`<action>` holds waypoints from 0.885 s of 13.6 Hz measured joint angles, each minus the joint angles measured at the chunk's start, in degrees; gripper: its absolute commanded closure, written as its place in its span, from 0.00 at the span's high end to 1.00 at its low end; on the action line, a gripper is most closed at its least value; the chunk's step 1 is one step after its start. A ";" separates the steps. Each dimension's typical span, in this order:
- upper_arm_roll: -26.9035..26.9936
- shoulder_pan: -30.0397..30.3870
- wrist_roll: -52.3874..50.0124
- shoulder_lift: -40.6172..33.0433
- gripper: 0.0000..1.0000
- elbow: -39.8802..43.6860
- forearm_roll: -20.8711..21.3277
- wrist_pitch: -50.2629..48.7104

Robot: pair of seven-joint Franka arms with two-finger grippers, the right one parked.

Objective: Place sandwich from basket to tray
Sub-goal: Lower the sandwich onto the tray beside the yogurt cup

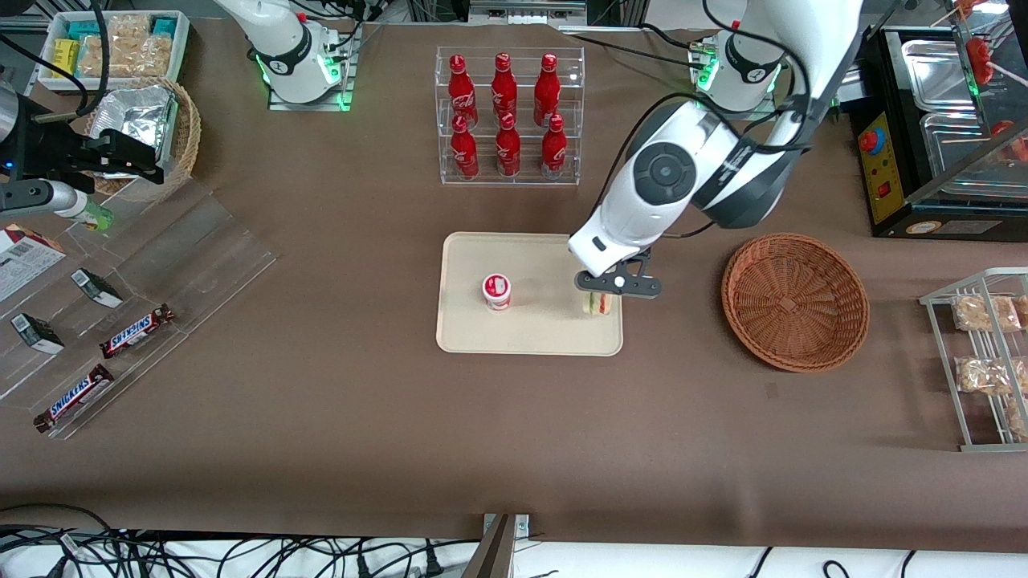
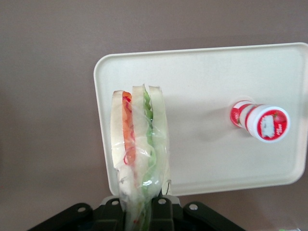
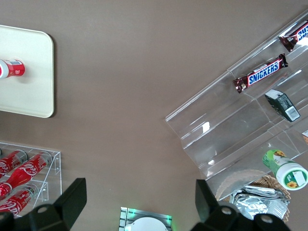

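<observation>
The sandwich (image 1: 597, 303) is a clear-wrapped wedge of pale bread with red and green filling, held upright. My left gripper (image 1: 601, 295) is shut on it, over the end of the cream tray (image 1: 530, 337) that lies toward the working arm. In the left wrist view the sandwich (image 2: 139, 144) rises from between the black fingers (image 2: 163, 216), with the tray's (image 2: 207, 163) rim under it. Whether it touches the tray I cannot tell. The reddish-brown wicker basket (image 1: 795, 301) stands empty beside the tray, toward the working arm's end.
A small red-and-white cup (image 1: 497, 291) stands on the tray. A clear rack of red cola bottles (image 1: 508, 116) is farther from the camera than the tray. A wire rack with bagged snacks (image 1: 984, 361) stands at the working arm's end. Snickers bars (image 1: 136, 331) lie at the parked arm's end.
</observation>
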 measured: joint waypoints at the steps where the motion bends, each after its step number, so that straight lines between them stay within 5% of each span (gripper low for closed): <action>1: 0.00 -0.97 -1.87 1.60 0.00 0.00 1.51 1.14; 9: 0.07 -3.57 -6.36 9.99 0.00 0.16 8.68 4.84; 10: 0.07 -3.75 -6.43 10.53 0.09 0.17 9.00 5.23; 11: 0.10 -3.93 -6.47 11.02 0.43 0.19 9.09 5.91; 12: 0.10 -4.06 -6.70 11.41 0.90 0.21 9.11 6.42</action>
